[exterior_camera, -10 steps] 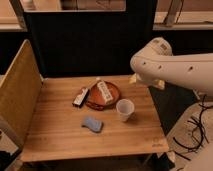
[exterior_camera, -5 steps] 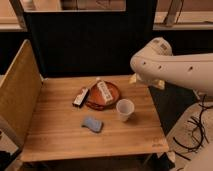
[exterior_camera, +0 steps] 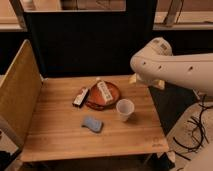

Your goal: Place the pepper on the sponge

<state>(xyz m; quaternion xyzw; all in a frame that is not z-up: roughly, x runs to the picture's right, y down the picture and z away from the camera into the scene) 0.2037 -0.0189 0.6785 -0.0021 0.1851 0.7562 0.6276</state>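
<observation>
The pepper (exterior_camera: 104,91), a pale cream elongated item, lies across the round reddish-brown plate (exterior_camera: 114,90) at the back middle of the wooden table (exterior_camera: 55,127). In front of the plate, apart from it, the blue-grey sponge (exterior_camera: 92,124) rests flat on the table. My white arm (exterior_camera: 175,67) reaches in from the right, above the table's back right corner. Only pale yellowish parts of the gripper (exterior_camera: 134,79) show under the arm; it is well right of the pepper and holds nothing I can see.
A black-and-white bar-shaped item (exterior_camera: 81,97) leans at the plate's left edge. A white cup (exterior_camera: 124,109) stands upright right of the sponge. A tall wooden panel (exterior_camera: 17,95) walls the table's left side. Dark cables (exterior_camera: 192,135) lie on the floor at right.
</observation>
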